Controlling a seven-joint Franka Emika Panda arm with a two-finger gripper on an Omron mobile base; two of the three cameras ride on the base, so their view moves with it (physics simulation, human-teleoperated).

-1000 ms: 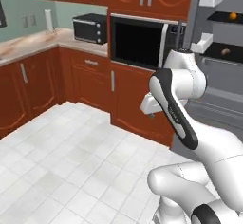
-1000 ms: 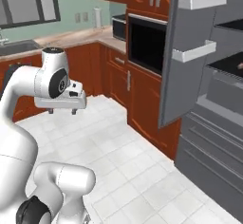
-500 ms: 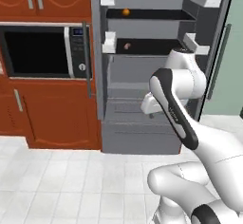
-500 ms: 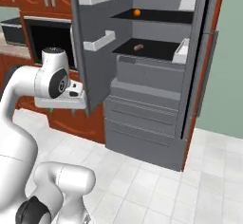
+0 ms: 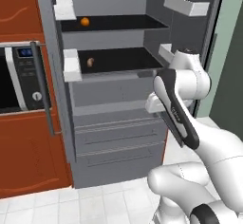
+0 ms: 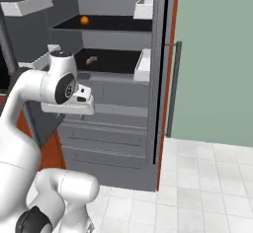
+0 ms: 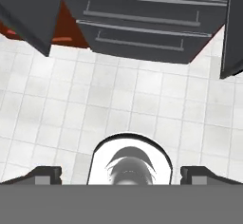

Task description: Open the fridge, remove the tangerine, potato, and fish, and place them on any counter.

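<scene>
The big grey fridge [image 5: 118, 137] stands wide open. Both of its doors are swung out to the sides. White bins [image 5: 72, 65] hang on the inside of the doors. Closed grey drawers [image 5: 118, 144] fill the bottom part, and from the hand view they show at the top, above the white tiled floor [image 7: 118, 104].

To the left of the fridge is a red-brown cupboard wall with a microwave [image 5: 19, 78] set in it. A long dark bar handle [image 5: 45, 95] shows on the edge of the left door.

The white robot arm [image 5: 182, 99] is bent in front of the fridge, at about the height of the lower shelf. The gripper [image 7: 121, 173] points down at the floor. Its jaws are spread wide apart, and nothing is between them.

The potato [image 5: 90, 62] is small and brown. It lies on the lower dark shelf, near the left side. In the right base view it sits on that same shelf [image 6: 91, 59].

The tangerine [image 5: 84, 22] is a tiny orange ball. It rests on the upper dark shelf, above the potato and well away from the arm. It also shows there in the right base view [image 6: 84, 19].
</scene>
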